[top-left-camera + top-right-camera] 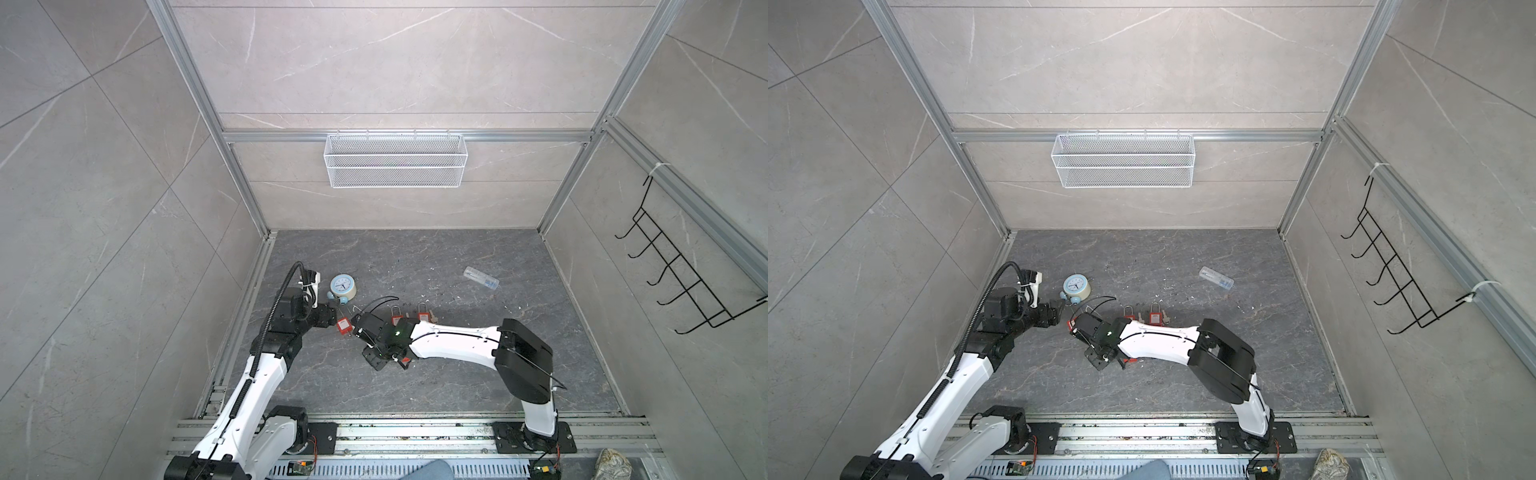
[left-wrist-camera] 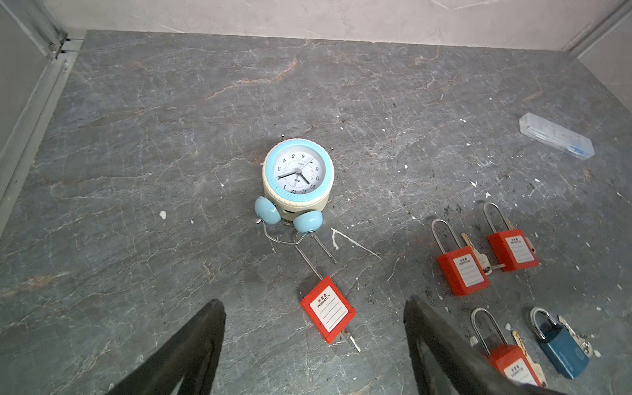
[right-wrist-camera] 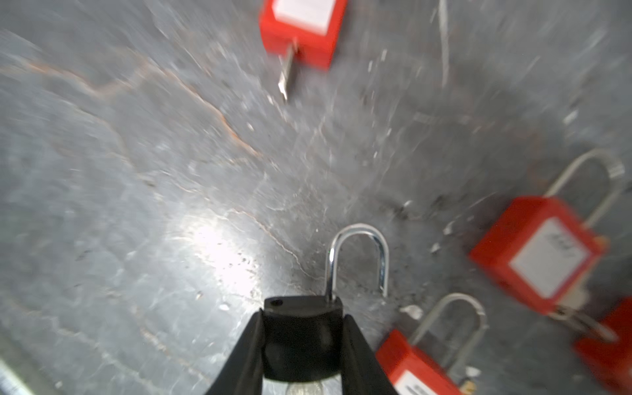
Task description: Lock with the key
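Note:
My right gripper [image 3: 302, 314] is shut on the body of a dark padlock [image 3: 302, 345]. Its silver shackle [image 3: 359, 253] stands open, with one leg out of the body. A red padlock [image 2: 327, 309] lies flat on the floor with its long shackle open and a key [image 2: 352, 342] sticking out of its base. The same key [image 3: 286, 73] appears blurred in the right wrist view. My left gripper [image 2: 314, 302] is open just above and short of this red padlock. In both top views the left gripper [image 1: 332, 316] and the right gripper [image 1: 356, 328] flank the red padlock [image 1: 344, 327].
A blue and cream alarm clock [image 2: 297, 174] lies face up just beyond the red padlock. More red padlocks [image 2: 461, 270] with keys and a blue padlock [image 2: 562, 349] lie to one side. A clear plastic case [image 1: 481, 277] sits further back. A white mesh basket [image 1: 395, 160] hangs on the back wall.

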Available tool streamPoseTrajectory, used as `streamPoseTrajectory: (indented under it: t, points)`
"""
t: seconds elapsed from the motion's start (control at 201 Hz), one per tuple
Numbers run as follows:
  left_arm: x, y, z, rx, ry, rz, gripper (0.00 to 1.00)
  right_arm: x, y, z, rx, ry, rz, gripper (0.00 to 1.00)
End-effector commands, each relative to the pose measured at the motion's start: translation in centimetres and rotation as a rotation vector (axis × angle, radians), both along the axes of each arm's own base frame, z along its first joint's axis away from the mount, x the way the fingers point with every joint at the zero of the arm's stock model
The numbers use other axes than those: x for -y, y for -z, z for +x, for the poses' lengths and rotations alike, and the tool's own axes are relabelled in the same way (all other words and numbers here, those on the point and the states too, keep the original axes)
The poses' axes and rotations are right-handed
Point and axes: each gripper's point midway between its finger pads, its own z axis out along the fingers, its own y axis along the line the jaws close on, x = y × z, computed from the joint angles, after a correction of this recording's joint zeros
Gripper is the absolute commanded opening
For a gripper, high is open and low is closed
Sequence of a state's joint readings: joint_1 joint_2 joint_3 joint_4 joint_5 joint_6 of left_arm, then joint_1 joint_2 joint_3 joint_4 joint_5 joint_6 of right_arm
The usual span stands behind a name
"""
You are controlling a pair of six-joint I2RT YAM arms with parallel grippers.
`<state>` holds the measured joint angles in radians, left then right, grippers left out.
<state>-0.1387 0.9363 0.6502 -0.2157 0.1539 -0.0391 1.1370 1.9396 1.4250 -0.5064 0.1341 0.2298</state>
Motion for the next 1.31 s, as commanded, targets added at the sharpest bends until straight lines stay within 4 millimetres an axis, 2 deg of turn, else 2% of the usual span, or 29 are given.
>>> streamPoseTrajectory:
  t: [0.0,0.119,0.264,0.463,0.647,0.846,0.961,1.305]
  points:
    - [2.3,-2.6,0.3,0.073,0.166,-0.005,0.83,0.1,-4.7,0.9,0.161,-0.077,0.083,0.26]
    - [3.7,-3.0,-0.1,0.098,0.276,-0.009,0.83,1.9,-6.8,0.9,0.286,-0.157,0.077,0.25]
    - [5.9,-3.8,-0.8,0.171,0.430,-0.032,0.80,3.8,-8.2,0.1,0.391,-0.266,0.076,0.25]
    - [7.2,-3.5,-1.6,0.233,0.538,0.000,0.74,6.3,-8.9,-1.7,0.457,-0.437,0.080,0.24]
    - [9.1,-3.4,-3.2,0.314,0.689,0.055,0.70,8.4,-9.4,-2.3,0.402,-0.510,0.106,0.24]
    - [10.7,-3.7,-5.8,0.509,0.883,0.191,0.67,10.4,-10.2,-3.0,0.202,-0.581,0.165,0.24]
    - [11.9,-3.9,-7.2,0.626,0.978,0.260,0.55,11.1,-10.9,-3.1,0.159,-0.610,0.192,0.24]
    - [16.2,-2.2,-9.4,0.745,1.174,0.471,0.51,11.8,-11.3,-3.0,0.109,-0.645,0.190,0.25]
